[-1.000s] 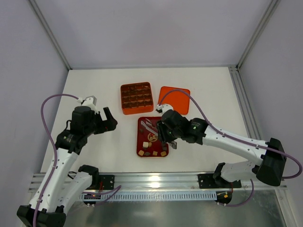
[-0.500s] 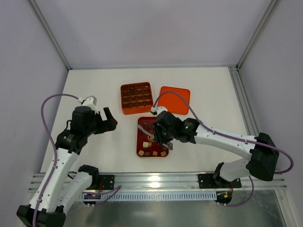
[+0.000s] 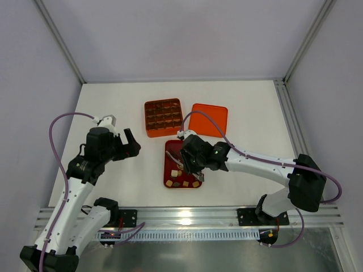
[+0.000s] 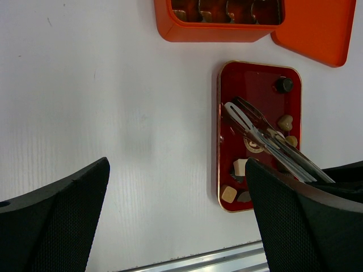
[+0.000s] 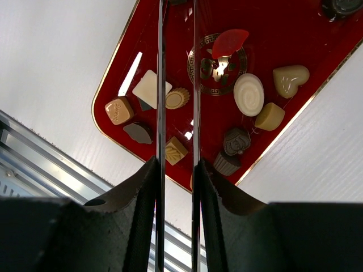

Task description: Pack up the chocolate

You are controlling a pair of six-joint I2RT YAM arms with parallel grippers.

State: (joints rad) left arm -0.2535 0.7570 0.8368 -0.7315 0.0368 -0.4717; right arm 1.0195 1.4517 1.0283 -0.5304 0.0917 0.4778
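Over the dark red tray (image 5: 283, 34), the right end effector (image 5: 176, 164) clamps metal tongs (image 5: 160, 85); chocolates (image 5: 248, 93) lie loose inside it. The tips should straddle one piece squarely before squeezing. Left of the tray, the left end effector (image 4: 177, 164) hangs released.

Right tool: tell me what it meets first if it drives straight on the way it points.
Probably the dark red tray, near the tan square chocolate framed between the blades of the tongs that the right tool grips; depth is unclear.
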